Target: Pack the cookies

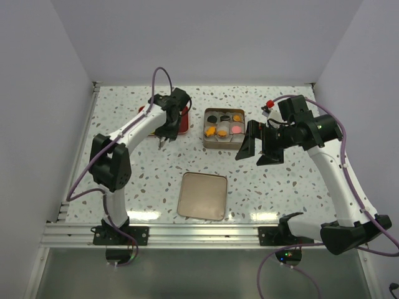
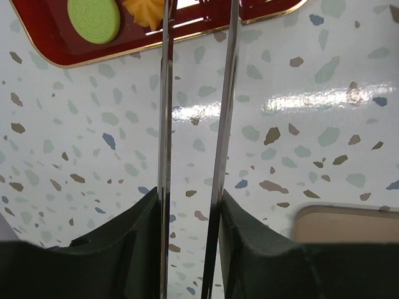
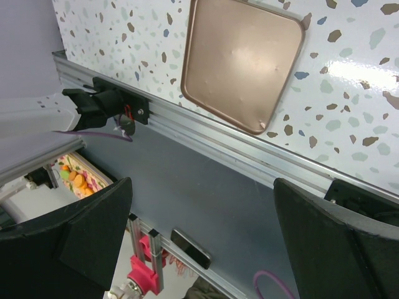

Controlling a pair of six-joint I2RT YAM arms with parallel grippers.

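Lab: white enclosure walls (image 1: 206,37), aluminium-railed table (image 1: 156,168).

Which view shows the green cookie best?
Left wrist: the green cookie lies close and sharp on the red tray. In the top view the left arm hides it; the right wrist view misses the tray altogether.

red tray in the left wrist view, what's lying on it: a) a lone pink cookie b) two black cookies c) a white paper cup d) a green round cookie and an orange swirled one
d: the part of the red tray in view holds a green round cookie next to an orange swirled cookie, with nothing black, pink or white showing on it.
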